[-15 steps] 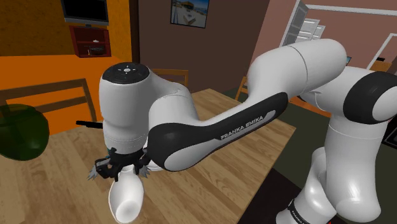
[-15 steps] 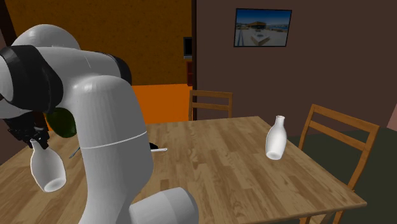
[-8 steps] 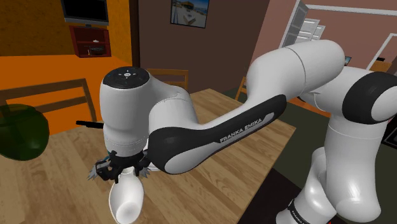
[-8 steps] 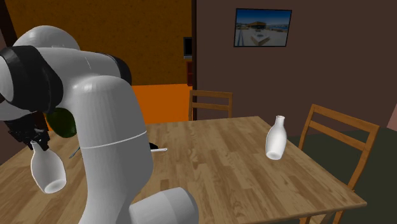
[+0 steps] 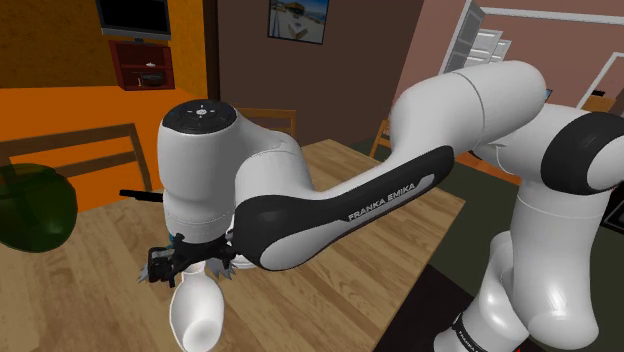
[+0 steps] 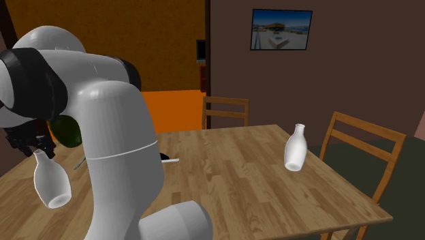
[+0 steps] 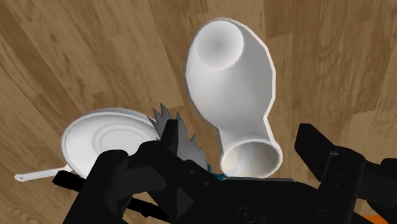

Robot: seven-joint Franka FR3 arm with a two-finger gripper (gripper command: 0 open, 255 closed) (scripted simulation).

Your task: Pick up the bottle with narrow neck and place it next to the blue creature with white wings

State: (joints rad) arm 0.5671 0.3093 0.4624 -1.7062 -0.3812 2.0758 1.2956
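Observation:
A white bottle with a narrow neck (image 7: 232, 76) stands tilted under my gripper (image 7: 240, 140), neck towards the hand. The black fingers (image 7: 170, 137) stand apart on either side of the neck, with a gap on each side, so the gripper is open. This bottle also shows in the shoulder view (image 5: 195, 310) below the gripper (image 5: 190, 262), and at the second exterior view's left (image 6: 51, 181) under the gripper (image 6: 35, 147). Spiky pale wings (image 7: 175, 127) with a bit of teal body poke out beside the bottle, mostly hidden by the hand.
A second white bottle (image 6: 295, 148) stands upright far across the wooden table (image 6: 238, 177). A white round pan (image 7: 105, 143) lies next to the wings. A dark green ball (image 5: 35, 205) sits at the table's far side. Wooden chairs (image 6: 357, 146) ring the table.
The fingers were shut on the bottle's neck and have now parted from it. The hand has lifted a little. The bottle has barely moved.

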